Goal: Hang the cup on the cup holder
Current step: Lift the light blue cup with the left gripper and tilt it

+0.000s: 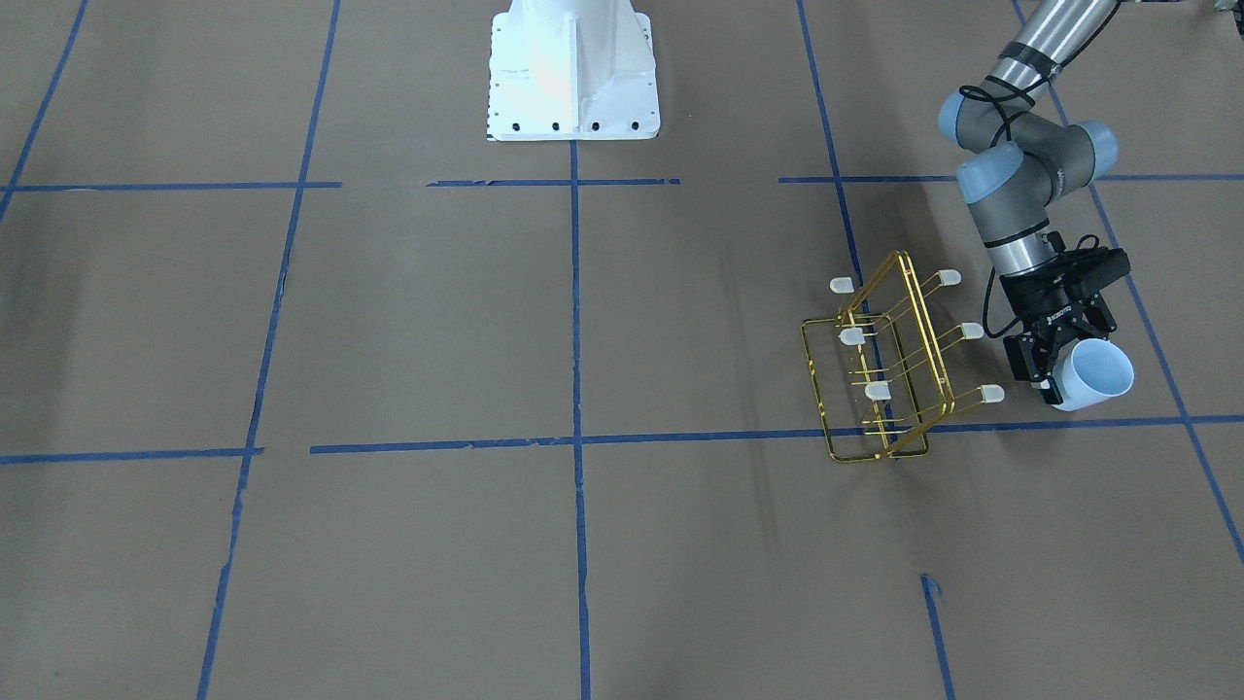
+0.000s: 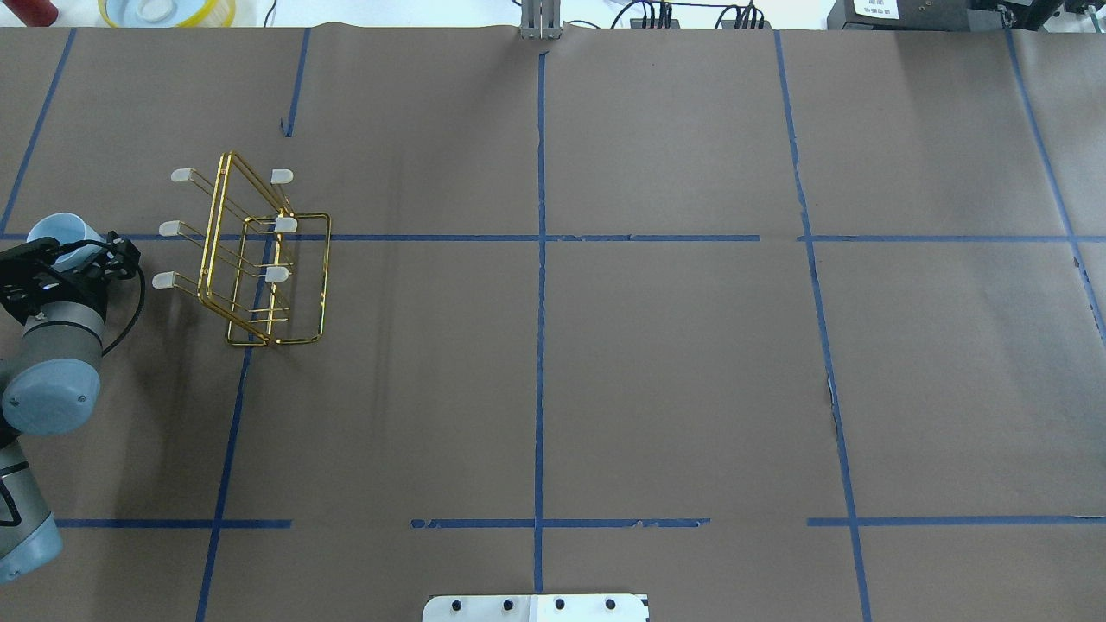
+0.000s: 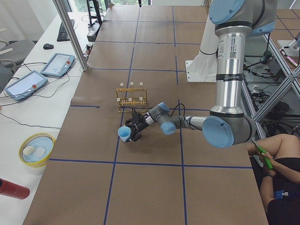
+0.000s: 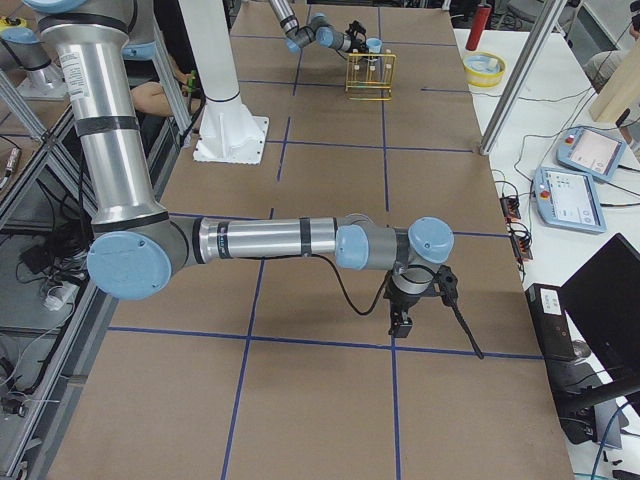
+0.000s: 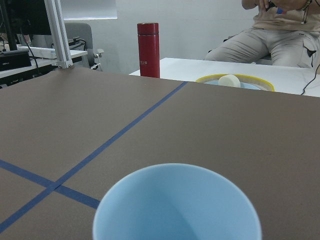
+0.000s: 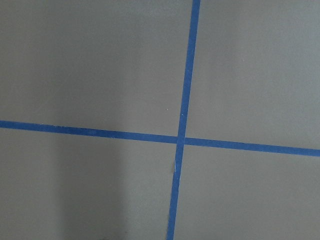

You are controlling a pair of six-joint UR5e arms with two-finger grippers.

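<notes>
The cup (image 1: 1098, 377), a pale blue tumbler, is at my left gripper (image 1: 1067, 374), which is open. Its open mouth faces up. It fills the bottom of the left wrist view (image 5: 177, 205) and shows in the overhead view (image 2: 62, 229). The cup holder (image 1: 880, 374), a gold wire rack with white-capped pegs, stands on the table beside the cup, apart from it, toward the table's middle (image 2: 259, 259). My right gripper (image 4: 400, 322) shows only in the exterior right view, low over the table; it is open.
A yellow bowl (image 5: 235, 80) and a red bottle (image 5: 148, 50) stand on the white side table beyond the table's end. A seated person (image 5: 280, 30) is behind them. The robot's white base (image 1: 573, 68) is at the table's edge. Blue tape lines cross the brown table.
</notes>
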